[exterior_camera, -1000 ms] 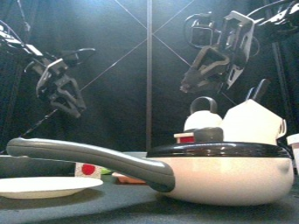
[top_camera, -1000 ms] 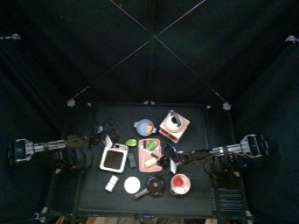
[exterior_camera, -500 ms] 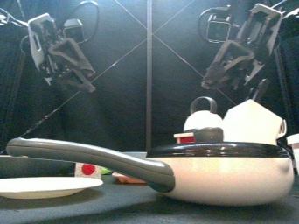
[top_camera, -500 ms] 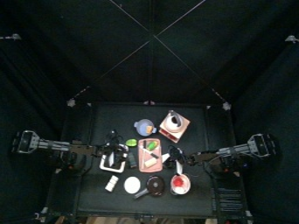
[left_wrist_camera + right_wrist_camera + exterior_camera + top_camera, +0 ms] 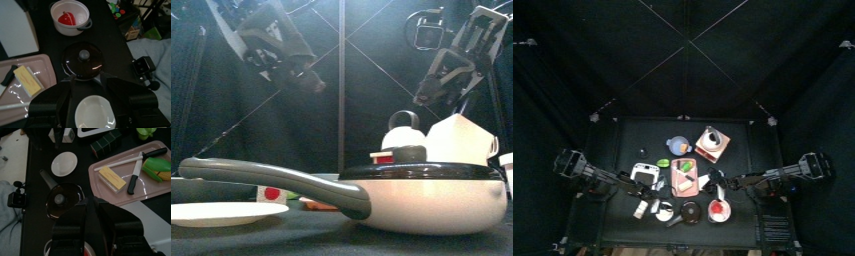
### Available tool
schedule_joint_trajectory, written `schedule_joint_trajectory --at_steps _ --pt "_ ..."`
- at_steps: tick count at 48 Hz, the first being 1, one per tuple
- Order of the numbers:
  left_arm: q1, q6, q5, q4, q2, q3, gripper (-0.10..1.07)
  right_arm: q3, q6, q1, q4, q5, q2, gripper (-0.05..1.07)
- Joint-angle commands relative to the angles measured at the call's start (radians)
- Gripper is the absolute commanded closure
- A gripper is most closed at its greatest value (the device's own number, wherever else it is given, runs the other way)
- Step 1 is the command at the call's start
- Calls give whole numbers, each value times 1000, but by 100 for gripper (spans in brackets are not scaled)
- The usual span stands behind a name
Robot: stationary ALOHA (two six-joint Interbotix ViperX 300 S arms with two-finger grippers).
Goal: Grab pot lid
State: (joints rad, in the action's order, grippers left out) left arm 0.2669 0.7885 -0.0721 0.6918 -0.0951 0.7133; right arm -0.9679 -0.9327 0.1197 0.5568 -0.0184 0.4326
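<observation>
We saw the pan point(image 5: 425, 195) at the table's point(image 5: 620, 135) front edge, pot lid point(image 5: 83, 61) seated on it. Left gripper point(image 5: 91, 95) hung spread above a plate point(image 5: 92, 112), empty. Right gripper's point(image 5: 92, 208) opening: partway.

Robot test pen, lab setting: small black table point(image 5: 613, 135) enclosed by black curtains point(image 5: 567, 70), taut rigging lines overhead. Staged kitchenware: cream saucepan with dark glass lid point(image 5: 425, 190), pink rectangular tray point(image 5: 120, 175).
</observation>
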Motion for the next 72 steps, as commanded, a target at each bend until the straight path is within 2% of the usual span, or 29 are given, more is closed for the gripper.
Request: schedule_joint_trajectory --at_steps 1,14,25,50,72 --pt "3 -14 -6 17 43 -74 15 5 -3 9 0 3 32 42" --pt "9 -21 -6 20 170 -179 15 -12 -3 14 -2 3 55 42" --pt "9 -23 -6 18 252 -236 15 -21 -2 14 0 3 55 42" --pt "9 -23 48 17 345 -318 15 -21 -2 14 0 3 55 42" --pt "23 -21 51 17 380 -334 15 -20 -2 14 0 5 55 42"
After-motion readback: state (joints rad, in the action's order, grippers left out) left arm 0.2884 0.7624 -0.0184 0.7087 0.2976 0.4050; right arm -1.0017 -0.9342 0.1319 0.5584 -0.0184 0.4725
